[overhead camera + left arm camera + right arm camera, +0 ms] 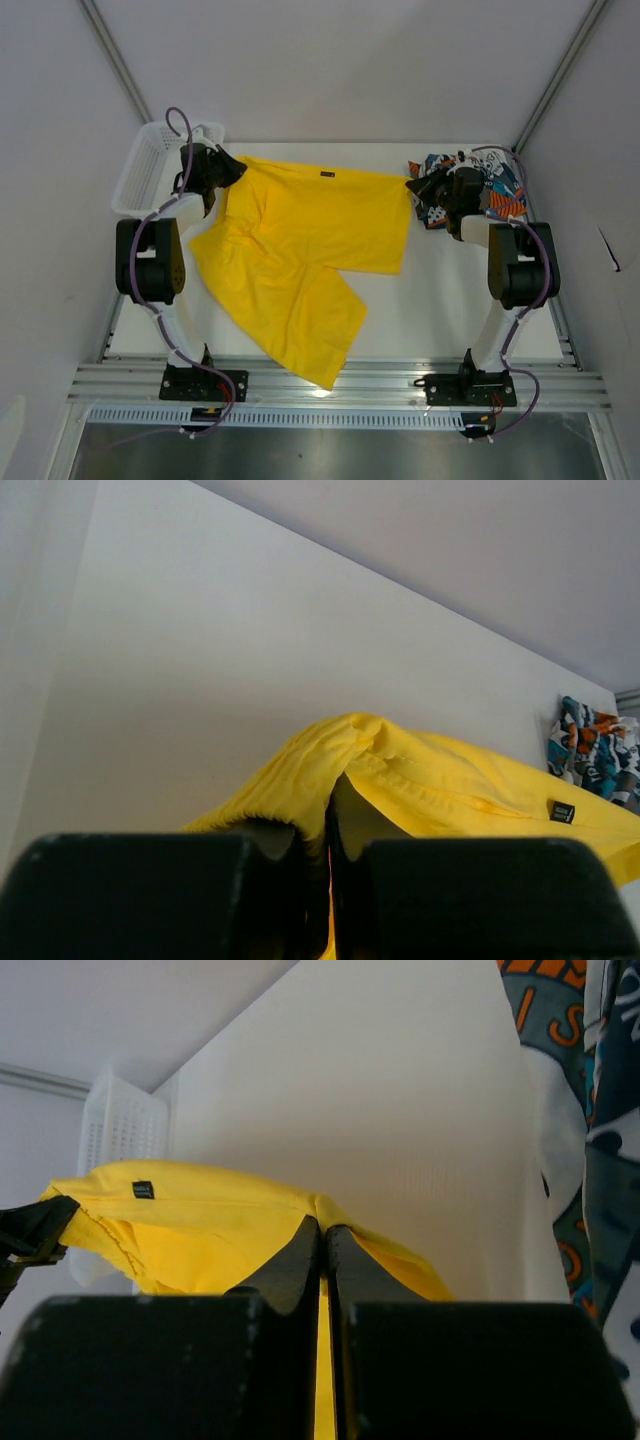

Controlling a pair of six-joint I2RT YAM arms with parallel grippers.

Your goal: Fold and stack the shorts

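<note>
Presently the yellow shorts [300,250] hang from both grippers, with the waistband [330,178] held up over the far part of the table and the legs slanting toward the near edge, left of the middle. The left gripper [232,170] is clenched on the waistband's left end, just beside the basket [140,175] at the far left corner. In the left wrist view a sliver of yellow cloth is seen pinched between the nearly closed jaws. The right gripper [420,186] is clamped on the waistband's right end, with yellow cloth caught between its jaws in the right wrist view. The printed shorts [500,190] lie bunched at the far right corner, close behind the right gripper and not held.

The step in hand is judged to be laying the yellow pair out flat, before any fold. Both ends should be laid down together and level, with the waistband held taut enough that no sag forms in the middle. The legs lie askew, so the cloth is best drawn straight before it is laid over. The pinch on the left looks thin and should hold until the waistband is laid down. The right end should be carried clear of the printed pair, so that nothing is dragged along, and the basket should be given room on the left
</note>
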